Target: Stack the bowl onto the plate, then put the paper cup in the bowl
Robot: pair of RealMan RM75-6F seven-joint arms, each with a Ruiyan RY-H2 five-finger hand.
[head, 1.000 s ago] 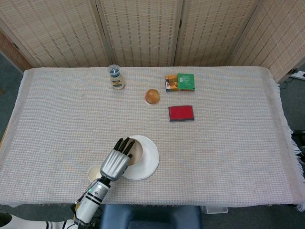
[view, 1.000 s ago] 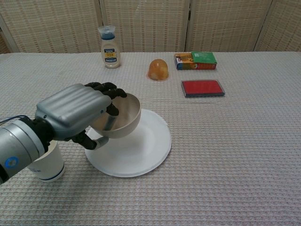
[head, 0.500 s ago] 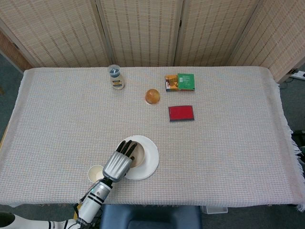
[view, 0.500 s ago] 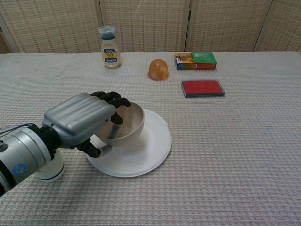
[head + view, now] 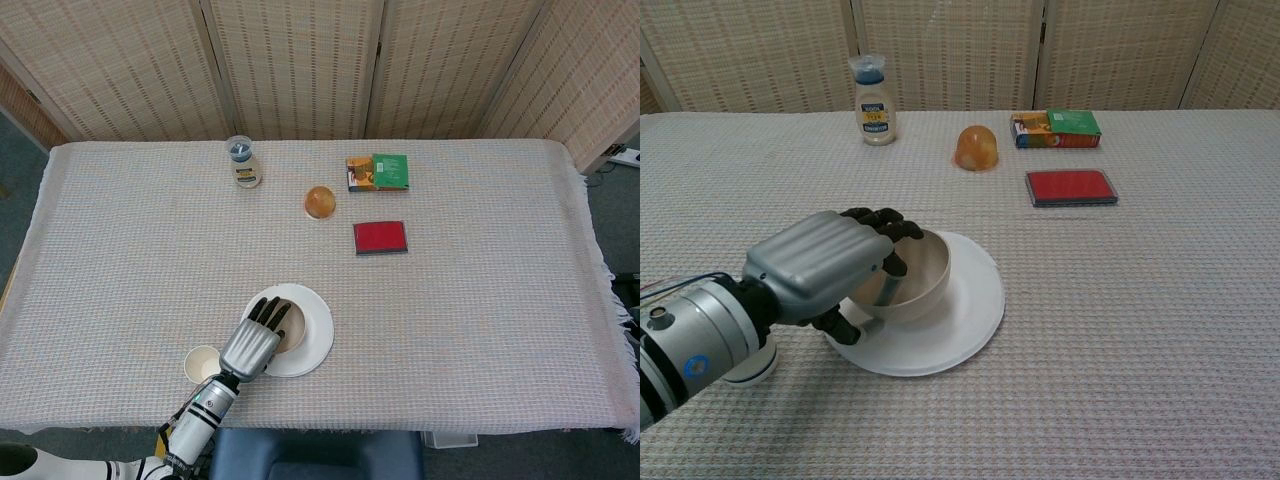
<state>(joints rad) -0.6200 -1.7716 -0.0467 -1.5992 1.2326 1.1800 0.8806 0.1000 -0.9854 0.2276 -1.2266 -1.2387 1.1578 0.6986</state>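
My left hand [image 5: 825, 265] grips the bowl [image 5: 915, 285] by its near rim, fingers [image 5: 885, 225] curled over the edge and inside. I see the bowl sitting on the white plate [image 5: 965, 325]. The paper cup [image 5: 203, 363] stands just left of the plate, beside my forearm.

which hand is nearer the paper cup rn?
Left. The left hand grips the bowl on the plate, with its forearm right beside the paper cup. The right hand shows in neither view.
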